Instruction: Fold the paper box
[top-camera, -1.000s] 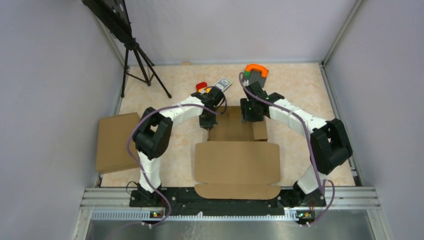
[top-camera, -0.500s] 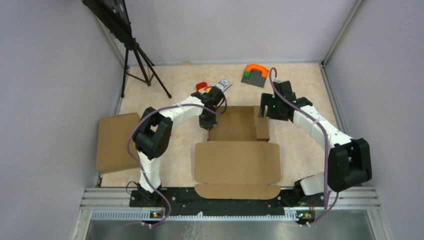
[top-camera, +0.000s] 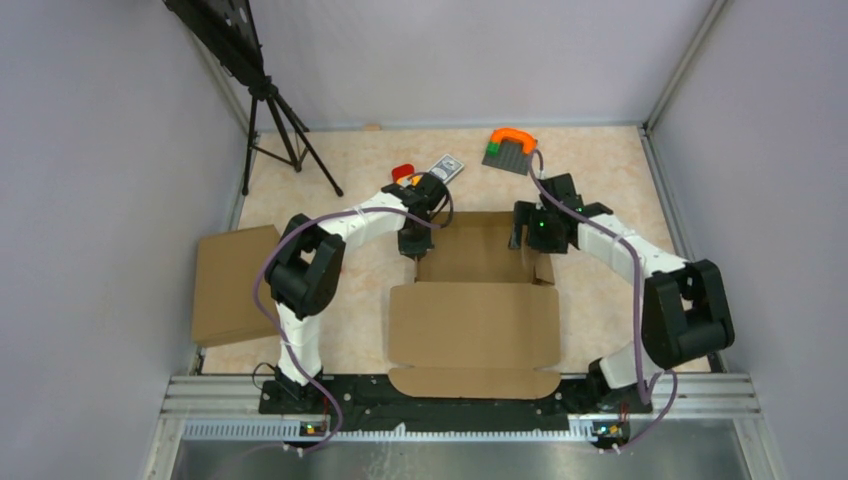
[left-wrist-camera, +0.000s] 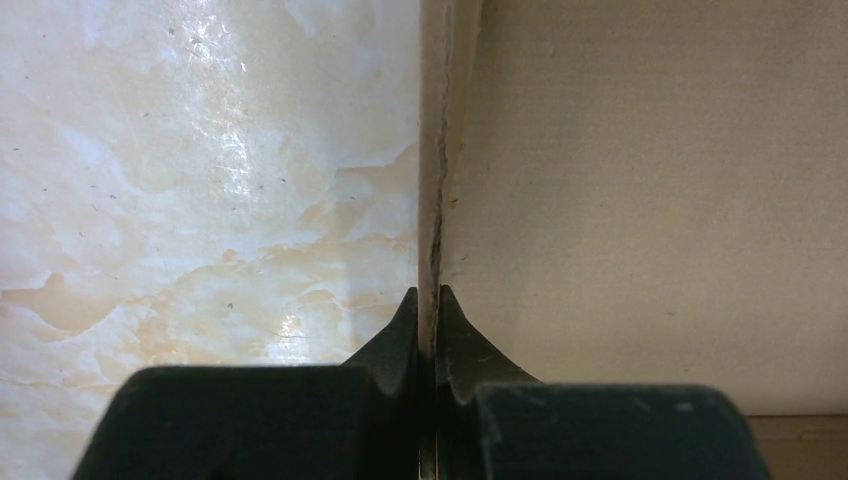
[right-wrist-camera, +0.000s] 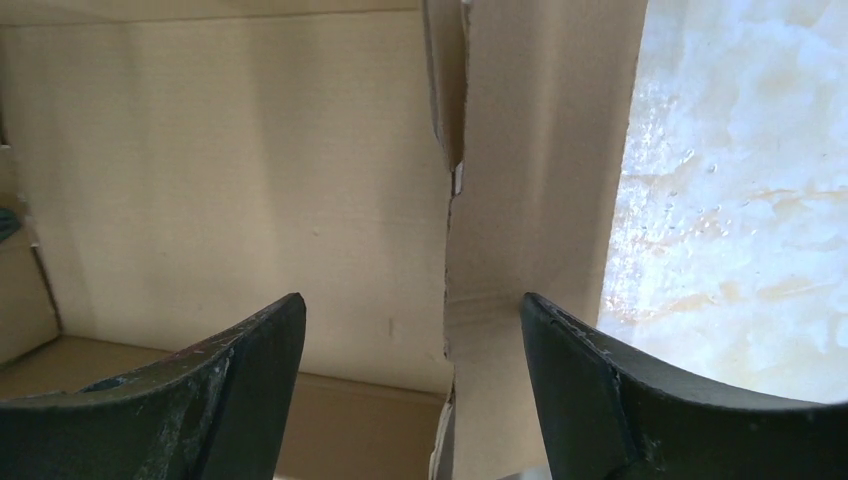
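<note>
Right arm has come back in from its outboard swing. The right gripper (top-camera: 528, 236) now hangs over the right side flap of the paper box (top-camera: 475, 325), jaws spread wider than a second ago, nothing pinched. Wrist view shows the flap and its crease under the gap. That flap lies further out to the right than before. Left gripper (left-wrist-camera: 427, 300) unchanged, still clenched on the top edge of the raised left wall. Box sits mid-table (top-camera: 600, 180) against the near edge, between the arm bases. Big flat panel's long axis runs left-right, parallel to the near edge. Half-formed tray end points at the far edge. Second brown box (top-camera: 232, 285) at the left edge, same spot.
</note>
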